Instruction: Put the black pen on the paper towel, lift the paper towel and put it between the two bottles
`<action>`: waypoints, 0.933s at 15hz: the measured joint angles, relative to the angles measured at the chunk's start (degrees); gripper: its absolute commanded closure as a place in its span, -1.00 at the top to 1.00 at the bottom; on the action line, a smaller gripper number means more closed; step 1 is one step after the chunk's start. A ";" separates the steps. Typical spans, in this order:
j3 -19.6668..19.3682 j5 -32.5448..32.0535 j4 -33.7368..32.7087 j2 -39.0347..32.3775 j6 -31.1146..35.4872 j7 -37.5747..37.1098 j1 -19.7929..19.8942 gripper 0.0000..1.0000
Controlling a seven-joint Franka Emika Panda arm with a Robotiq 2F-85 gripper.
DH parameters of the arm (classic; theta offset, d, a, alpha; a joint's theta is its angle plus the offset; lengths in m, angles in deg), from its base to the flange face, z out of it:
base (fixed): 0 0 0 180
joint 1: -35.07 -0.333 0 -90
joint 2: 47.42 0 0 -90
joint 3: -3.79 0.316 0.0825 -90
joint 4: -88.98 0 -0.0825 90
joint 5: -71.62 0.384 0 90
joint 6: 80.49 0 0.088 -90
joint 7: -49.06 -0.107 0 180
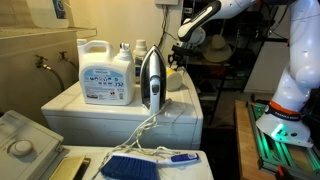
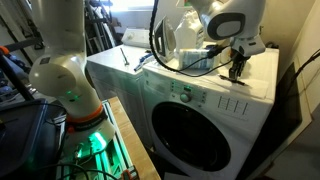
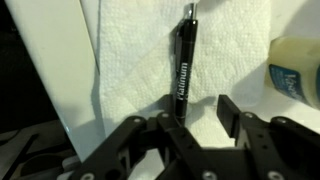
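Note:
In the wrist view the black pen (image 3: 184,65) lies lengthwise on the white paper towel (image 3: 135,60). My gripper (image 3: 198,114) hangs open just above the towel. The pen's near end sits beside the left finger, and the right finger stands clear of it. A white bottle with a blue label (image 3: 296,75) shows at the right edge. In an exterior view the gripper (image 1: 181,56) is behind the iron, at the far side of the washer top. In an exterior view the gripper (image 2: 237,66) hovers low over the washer's front right part. The towel shows under the gripper in one exterior view.
A large white detergent jug (image 1: 105,73) and a smaller bottle (image 1: 140,48) stand on the washer top (image 1: 180,112). An upright iron (image 1: 150,80) stands beside them, its cord trailing down. A blue brush (image 1: 135,165) lies on a nearer surface.

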 measured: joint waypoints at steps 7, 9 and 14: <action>-1.38 -1.41 -1.04 1.70 -1.98 3.31 0.14 1.00; -1.82 -1.43 -0.46 3.06 -4.51 6.48 0.66 1.00; -3.77 -2.45 1.50 5.69 -6.91 17.72 2.71 1.00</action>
